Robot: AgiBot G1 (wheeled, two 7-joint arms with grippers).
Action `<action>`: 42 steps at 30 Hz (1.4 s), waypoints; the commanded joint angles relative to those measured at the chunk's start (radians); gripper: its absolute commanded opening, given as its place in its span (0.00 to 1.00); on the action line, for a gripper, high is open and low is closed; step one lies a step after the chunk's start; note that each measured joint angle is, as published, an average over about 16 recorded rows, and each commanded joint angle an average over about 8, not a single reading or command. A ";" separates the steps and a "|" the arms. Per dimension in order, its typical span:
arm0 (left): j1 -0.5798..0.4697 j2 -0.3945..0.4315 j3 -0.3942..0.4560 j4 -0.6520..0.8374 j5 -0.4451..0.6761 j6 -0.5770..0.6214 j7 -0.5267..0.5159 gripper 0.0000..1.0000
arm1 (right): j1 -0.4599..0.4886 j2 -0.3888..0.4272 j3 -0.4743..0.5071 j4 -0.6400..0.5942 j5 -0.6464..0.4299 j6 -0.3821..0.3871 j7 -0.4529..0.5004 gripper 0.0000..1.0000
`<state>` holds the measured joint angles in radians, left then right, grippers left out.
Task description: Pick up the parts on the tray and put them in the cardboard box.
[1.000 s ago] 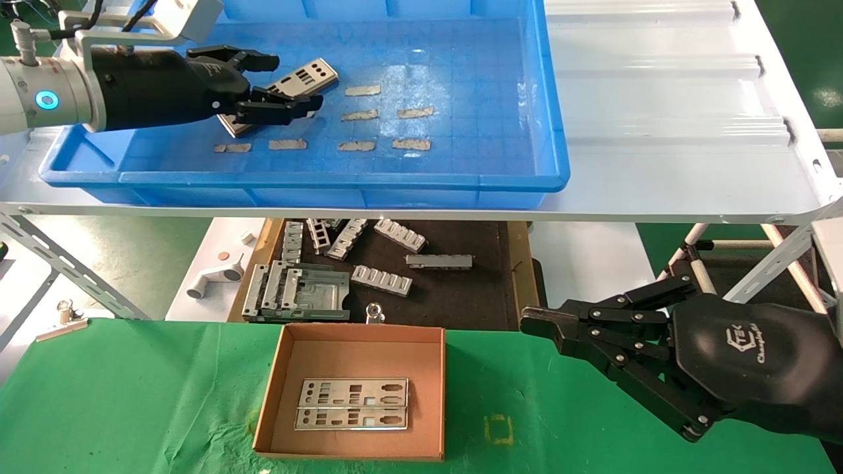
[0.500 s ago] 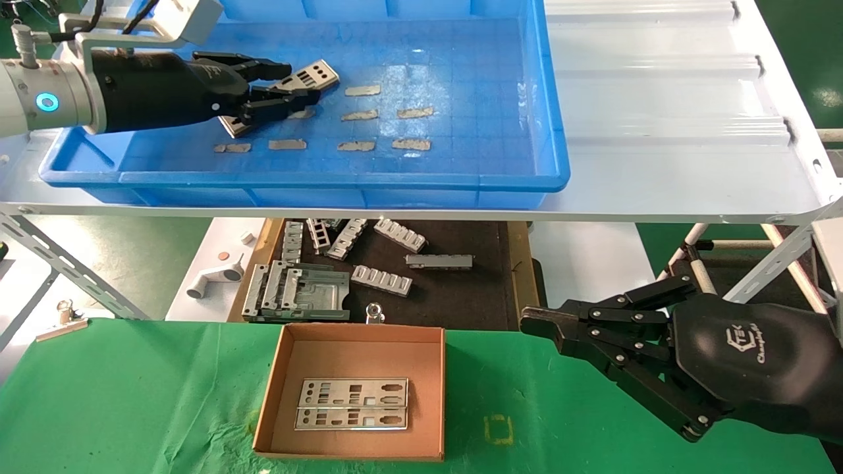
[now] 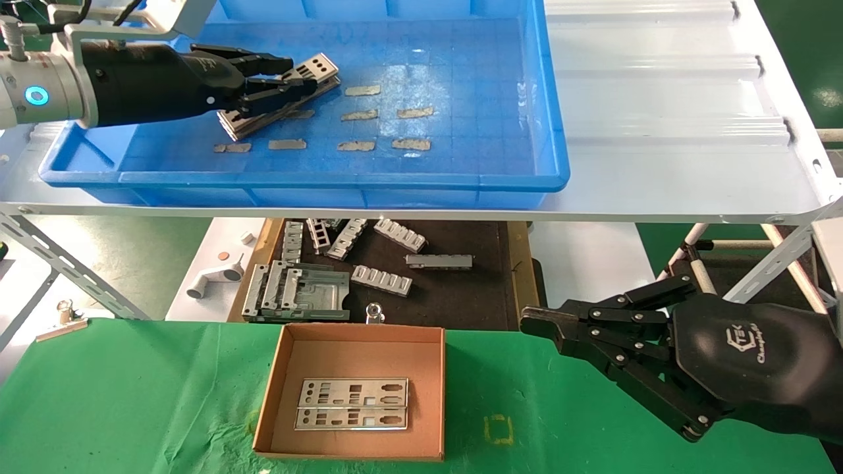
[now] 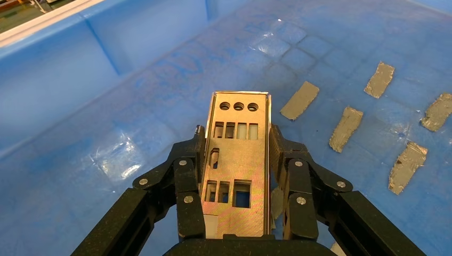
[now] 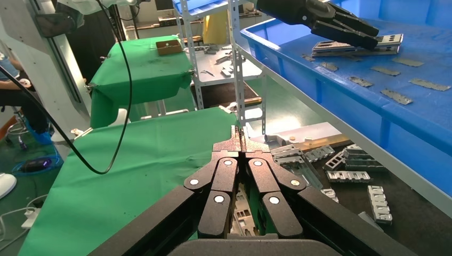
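Observation:
My left gripper point(image 3: 293, 80) is over the far left of the blue tray point(image 3: 461, 79), shut on a silver punched part point(image 3: 318, 66). In the left wrist view the part point(image 4: 237, 160) sits edge to edge between the fingers point(image 4: 187, 176), lifted slightly off the tray floor. More parts point(image 3: 253, 124) lie stacked right beneath it. The cardboard box point(image 3: 355, 352) stands on the green table and holds two parts point(image 3: 352, 403) one in front of the other. My right gripper point(image 3: 537, 322) is shut and empty, parked at the lower right beside the box; it also shows in the right wrist view point(image 5: 240, 136).
Several beige tape scraps point(image 3: 411, 143) lie on the tray floor. Grey ribbed brackets point(image 3: 382, 280) lie on a black mat below the white shelf point(image 3: 658, 131). A green cloth point(image 3: 132, 395) covers the front table.
My left gripper's fingers have closed on the top part and raised it a little off the stack. The right arm has not moved.

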<state>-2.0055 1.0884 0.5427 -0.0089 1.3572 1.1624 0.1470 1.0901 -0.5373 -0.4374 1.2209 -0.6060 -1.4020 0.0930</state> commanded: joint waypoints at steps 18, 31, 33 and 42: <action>-0.002 0.005 0.013 0.004 0.019 -0.005 0.015 0.05 | 0.000 0.000 0.000 0.000 0.000 0.000 0.000 0.00; -0.003 0.011 0.014 0.008 0.020 -0.041 0.019 1.00 | 0.000 0.000 0.000 0.000 0.000 0.000 0.000 0.00; -0.002 0.011 0.013 0.008 0.019 -0.043 0.020 1.00 | 0.000 0.000 0.000 0.000 0.000 0.000 0.000 0.00; -0.002 0.002 0.011 0.007 0.015 -0.032 0.024 1.00 | 0.000 0.000 0.000 0.000 0.000 0.000 0.000 0.00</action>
<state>-2.0088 1.0903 0.5531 -0.0022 1.3721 1.1318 0.1703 1.0901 -0.5373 -0.4374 1.2209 -0.6060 -1.4020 0.0930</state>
